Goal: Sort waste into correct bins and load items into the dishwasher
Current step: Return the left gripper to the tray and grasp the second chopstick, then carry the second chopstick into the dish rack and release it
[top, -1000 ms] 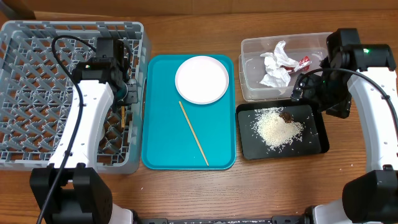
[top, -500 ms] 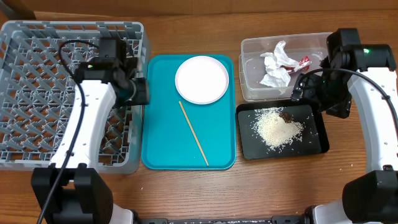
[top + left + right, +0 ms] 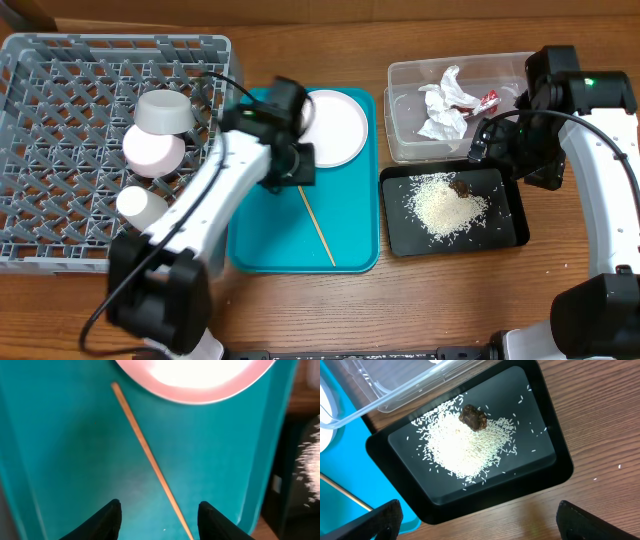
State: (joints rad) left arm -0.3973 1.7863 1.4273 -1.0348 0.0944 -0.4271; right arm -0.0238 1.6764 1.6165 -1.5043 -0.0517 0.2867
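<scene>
Left gripper (image 3: 159, 510), black jaws apart, over thin wooden chopstick (image 3: 150, 460) on smooth teal tray (image 3: 65, 450) near round white plate (image 3: 195, 380).

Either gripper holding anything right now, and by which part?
Nothing. The left gripper is open above the thin wooden chopstick on the teal tray; the right gripper is open, empty.

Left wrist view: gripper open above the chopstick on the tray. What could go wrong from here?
The chopstick lies flat and thin on the teal tray; the open left gripper may skid it rather than pinch it. Its far end sits close to the white plate, so a push could knock it.
</scene>
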